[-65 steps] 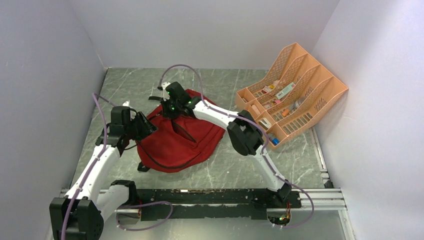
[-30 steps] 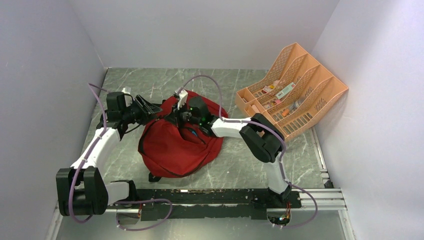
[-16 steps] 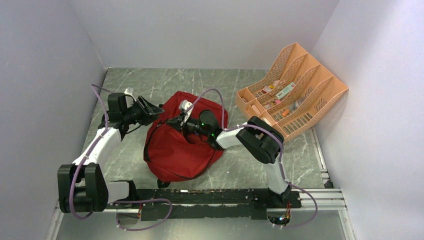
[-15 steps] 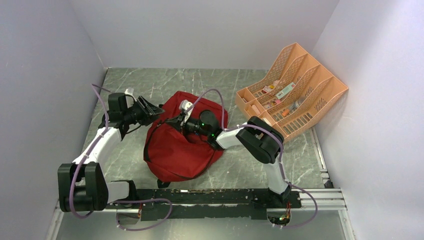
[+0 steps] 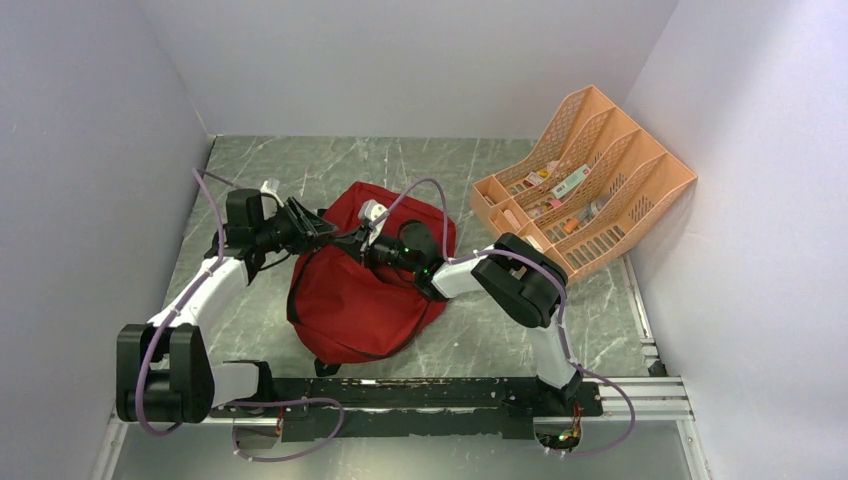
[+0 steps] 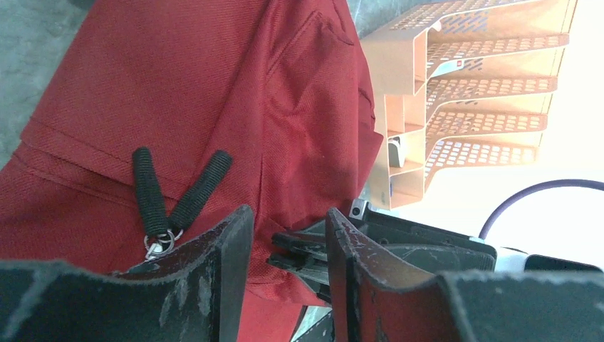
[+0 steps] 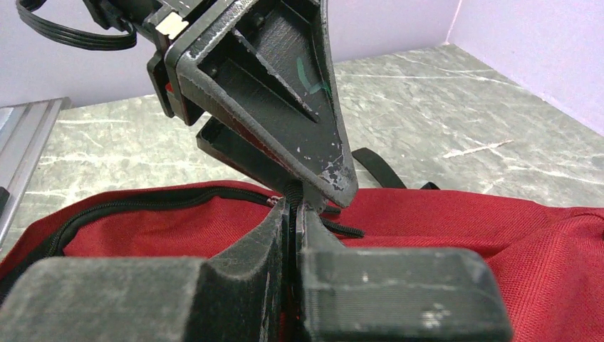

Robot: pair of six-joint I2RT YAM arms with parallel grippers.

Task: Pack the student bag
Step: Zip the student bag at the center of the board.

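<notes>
Your left arm (image 5: 195, 300) rises from its base at the lower left of the top view and reaches right, so the left end effector (image 5: 320, 228) sits at the upper left edge of the student bag (image 5: 360, 305). Its jaws stand partly apart with nothing between them. Your right arm (image 5: 520, 290) folds sharply at the elbow, right of centre, and stretches left across the bag. The right end effector (image 5: 352, 244) is pinched almost closed on a thin black cord (image 7: 293, 198) at the bag's zip line. The two end effectors nearly touch, tip to tip.

Half a second ago the left end effector was further left, clear of the bag's edge. It has since slid right towards the other one. The bag and the right arm look unchanged over that time.

The bench (image 5: 440, 165) is grey-green stone-patterned with pale veins. The bag lies slumped at the centre of the frame. It is dark red woven fabric with black trim and an open zip track. The peach plastic organiser (image 5: 655, 185), with mesh walls and stepped compartments, stands at the upper right, close beside the bag. In the left wrist view, two ribbed black zip pulls (image 6: 151, 189) hang from small metal rings against the red cloth.
</notes>
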